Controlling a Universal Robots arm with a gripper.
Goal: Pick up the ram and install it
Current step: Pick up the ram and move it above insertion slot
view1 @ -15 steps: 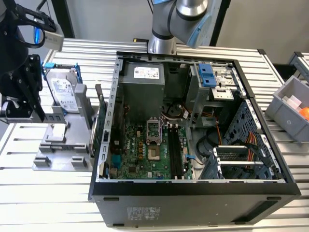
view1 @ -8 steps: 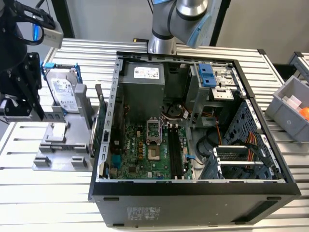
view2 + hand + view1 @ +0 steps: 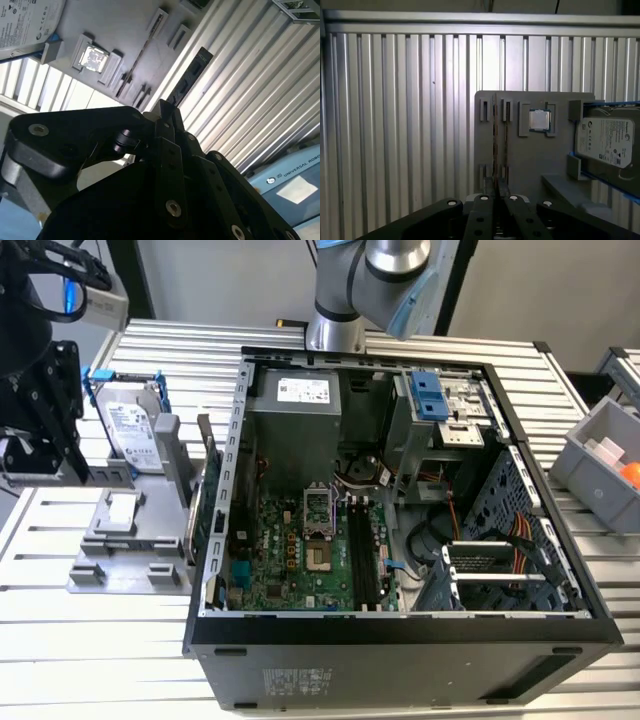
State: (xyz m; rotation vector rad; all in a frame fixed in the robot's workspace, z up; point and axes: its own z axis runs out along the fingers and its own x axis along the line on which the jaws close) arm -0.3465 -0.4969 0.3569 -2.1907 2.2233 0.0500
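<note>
The ram (image 3: 191, 74) looks lifted clear of its grey holder (image 3: 107, 30). In the second wrist view you can see the gripper (image 3: 167, 106) pinched tight on the middle of it, with one end jutting out over the ribbed bench (image 3: 250, 90). So your pick looks done. The install is not: the long black slots (image 3: 362, 552) on the motherboard (image 3: 290, 550) inside the open case (image 3: 400, 630) appear empty.

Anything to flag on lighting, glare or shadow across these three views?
Exterior view: even light, open black computer case shaded inside. Second wrist view: hard glare off the ribbed aluminium table; the black gripper and the thin dark ram stick it grips are near silhouettes. First wrist view: table bright, gripper dark.
</note>
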